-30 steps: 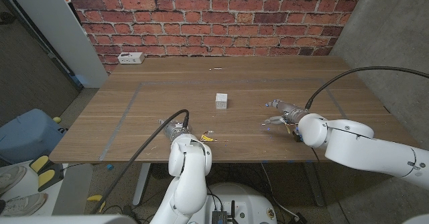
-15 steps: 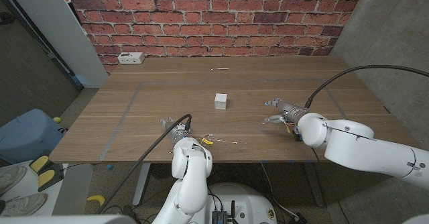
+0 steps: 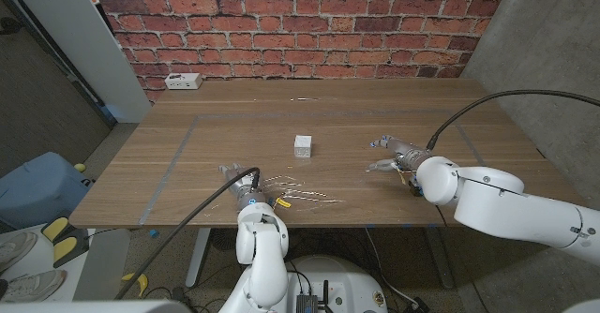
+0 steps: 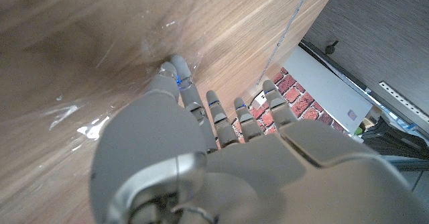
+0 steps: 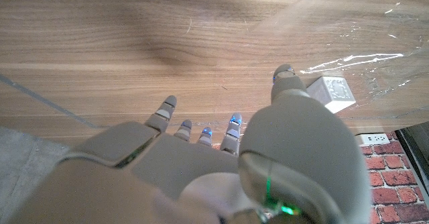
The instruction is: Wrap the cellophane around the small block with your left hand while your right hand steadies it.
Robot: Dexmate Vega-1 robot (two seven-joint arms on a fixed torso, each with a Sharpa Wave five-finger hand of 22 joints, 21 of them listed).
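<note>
The small white block (image 3: 303, 146) stands near the middle of the wooden table (image 3: 422, 102). A clear cellophane sheet (image 3: 295, 193) lies crinkled on the wood between the block and the front edge. My left hand (image 3: 236, 174) is at the sheet's left end, near the front edge. In the left wrist view my left hand (image 4: 201, 150) has two fingertips (image 4: 171, 71) together on the wood, pinching the cellophane (image 4: 80, 127). My right hand (image 3: 389, 154) is right of the block, apart from it, fingers spread and holding nothing. The right wrist view shows my right hand (image 5: 221, 157), the block (image 5: 333, 93) and the cellophane (image 5: 362, 60) around it.
A white power strip (image 3: 183, 81) lies at the table's back left. Pale tape lines (image 3: 183, 149) mark a rectangle on the wood. A brick wall (image 3: 300, 22) stands behind the table. A blue bin (image 3: 37, 186) sits on the floor to the left.
My left arm has drawn back toward the front edge. The cellophane now shows more crinkled glints, and the block has slid slightly left and nearer. My right hand has barely moved.
</note>
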